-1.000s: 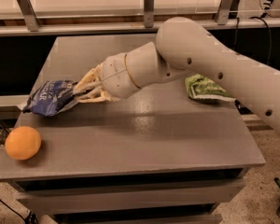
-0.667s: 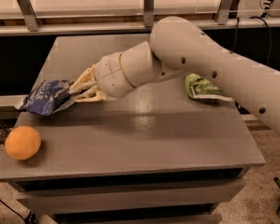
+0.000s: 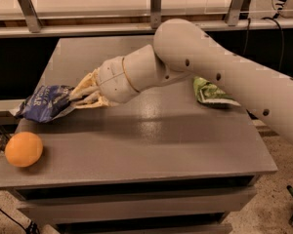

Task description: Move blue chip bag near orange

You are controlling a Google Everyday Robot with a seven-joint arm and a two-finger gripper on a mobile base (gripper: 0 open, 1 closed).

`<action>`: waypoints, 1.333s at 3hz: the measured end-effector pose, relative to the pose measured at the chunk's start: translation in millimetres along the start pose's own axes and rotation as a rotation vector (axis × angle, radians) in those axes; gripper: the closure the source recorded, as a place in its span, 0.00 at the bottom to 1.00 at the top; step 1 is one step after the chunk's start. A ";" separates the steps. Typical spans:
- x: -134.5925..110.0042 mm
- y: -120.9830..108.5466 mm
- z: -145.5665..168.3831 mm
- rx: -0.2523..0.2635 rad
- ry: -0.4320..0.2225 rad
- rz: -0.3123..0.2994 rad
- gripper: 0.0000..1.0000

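Note:
The blue chip bag (image 3: 45, 103) is a crumpled navy foil bag with white lettering, at the left edge of the grey table (image 3: 151, 140). My gripper (image 3: 74, 97) reaches in from the right and is shut on the bag's right end. The orange (image 3: 23, 149) sits at the table's front left corner, just in front of the bag and apart from it.
A green chip bag (image 3: 211, 93) lies at the right side of the table, partly behind my arm (image 3: 210, 77). A metal rail (image 3: 136, 28) runs behind the table. The table's left edge is right under the blue bag.
My gripper and the blue chip bag have shifted slightly left toward the table's edge. The orange and green bag have not moved.

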State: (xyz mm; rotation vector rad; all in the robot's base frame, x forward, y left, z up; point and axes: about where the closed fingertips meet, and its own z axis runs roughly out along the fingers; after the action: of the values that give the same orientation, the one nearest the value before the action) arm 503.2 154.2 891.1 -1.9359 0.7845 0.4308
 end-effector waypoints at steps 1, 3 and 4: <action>-1.5 3.7 1.6 -0.017 -0.028 -0.008 0.82; -2.7 6.3 4.7 -0.032 -0.037 -0.013 0.36; -4.6 6.7 6.5 -0.036 -0.039 -0.015 0.05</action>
State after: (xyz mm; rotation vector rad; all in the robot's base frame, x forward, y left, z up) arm 495.5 159.4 886.3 -1.9596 0.7406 0.4753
